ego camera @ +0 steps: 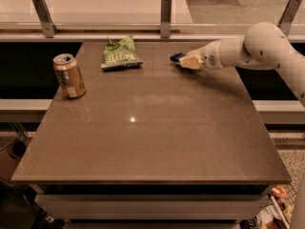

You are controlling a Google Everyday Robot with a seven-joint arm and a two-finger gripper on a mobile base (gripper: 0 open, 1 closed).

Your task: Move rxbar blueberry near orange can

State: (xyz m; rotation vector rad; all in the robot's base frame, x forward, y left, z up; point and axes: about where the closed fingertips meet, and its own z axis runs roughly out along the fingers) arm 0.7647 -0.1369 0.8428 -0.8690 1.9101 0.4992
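Smooth brown counter (152,142). At two o'clock the gripper (187,61) touches the flat blue bar (176,57); its grip cannot be told. A cylindrical metal can (69,75) stands at ten o'clock.

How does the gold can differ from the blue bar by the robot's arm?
The orange can stands upright near the left edge of the table; the rxbar blueberry is low at the far right. The can is gold-orange and taller; the bar is dark blue. The can stands alone; the gripper is at the bar, though its grip cannot be told.
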